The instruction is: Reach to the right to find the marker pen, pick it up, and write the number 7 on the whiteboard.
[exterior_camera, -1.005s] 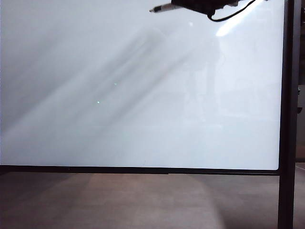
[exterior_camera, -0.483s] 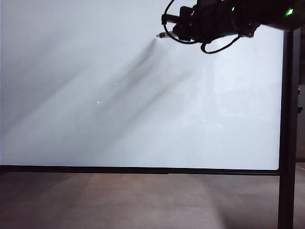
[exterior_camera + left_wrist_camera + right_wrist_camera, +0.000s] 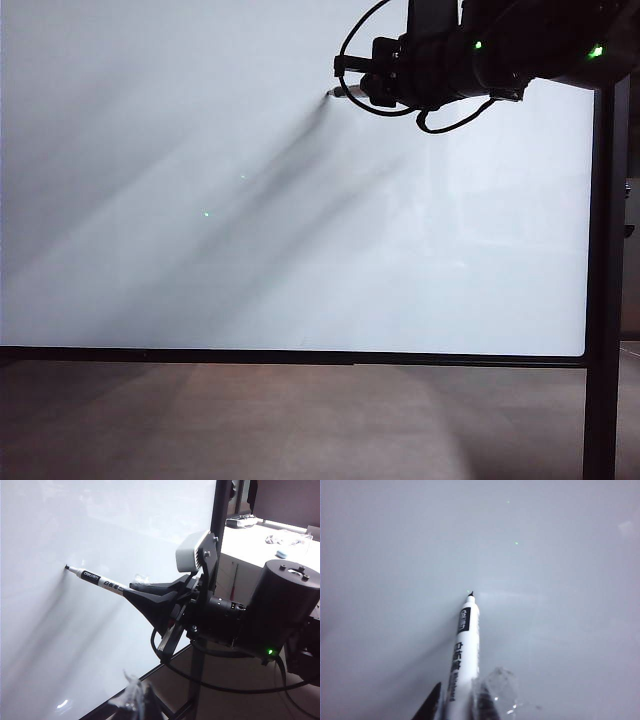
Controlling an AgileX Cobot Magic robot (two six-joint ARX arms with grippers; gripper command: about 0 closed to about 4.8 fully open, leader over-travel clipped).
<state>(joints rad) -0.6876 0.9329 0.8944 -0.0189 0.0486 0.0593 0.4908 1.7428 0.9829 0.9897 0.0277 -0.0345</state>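
While the light rakes across it:
Whiteboard [image 3: 250,200]: upright, blank
Right gripper [image 3: 150,597]: upper right of board, clamped on marker pen [image 3: 97,580]
Pen tip: at the surface, seemingly touching
Left gripper: fingertips in view, shut on nothing

Right gripper [image 3: 131,589] clamped on marker pen [image 3: 97,581], tip at whiteboard [image 3: 100,525].

Pen barrel white with dark lettering, sticking out well past the jaw tips; dark nib touching the glossy white surface. Black wedge-shaped fingers [image 3: 155,600] closed around the pen's rear end. Behind the jaws, grey camera housing [image 3: 192,552], black motor cylinder [image 3: 282,605], looped cable [image 3: 200,680]. Board's black post [image 3: 220,510] beyond.
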